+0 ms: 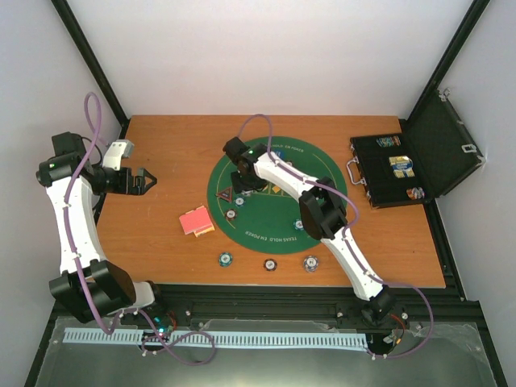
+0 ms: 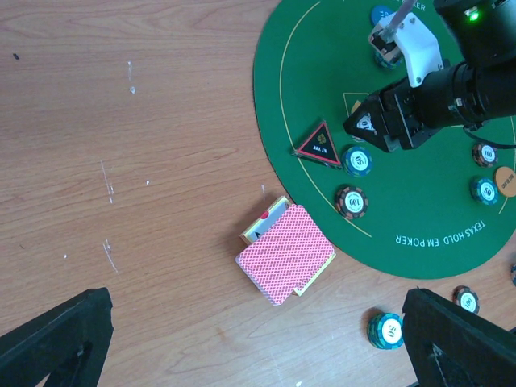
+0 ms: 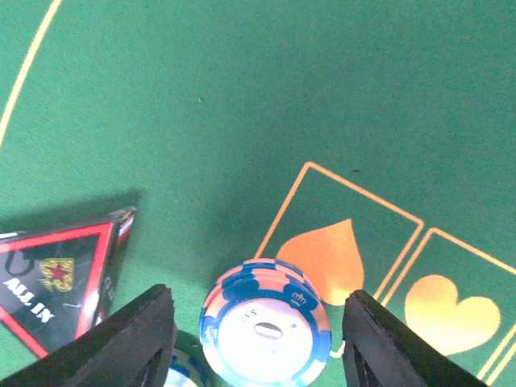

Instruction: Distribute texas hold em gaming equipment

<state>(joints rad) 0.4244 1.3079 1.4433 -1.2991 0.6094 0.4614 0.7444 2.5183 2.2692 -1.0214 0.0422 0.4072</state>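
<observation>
My right gripper [image 1: 241, 185] hangs low over the green mat [image 1: 322, 173]. It is open around a small stack of blue-and-pink chips [image 3: 266, 329], with a gap on each side between the stack and the fingers [image 3: 129, 339]. The black triangular ALL IN marker [image 3: 56, 278] lies just left of it and shows in the left wrist view [image 2: 318, 145]. The pink-red-backed card deck [image 2: 284, 254] lies on a card box on the wood, left of the mat [image 1: 196, 221]. My left gripper [image 1: 150, 179] is open and empty, high over the table's left side.
Chip stacks [image 1: 226, 259] [image 1: 269, 264] [image 1: 310, 262] stand on the wood along the near edge. More chips [image 2: 351, 201] [image 2: 356, 160] and an orange button [image 2: 506, 181] lie on the mat. The black hinged case [image 1: 403, 171] stands open at the right edge.
</observation>
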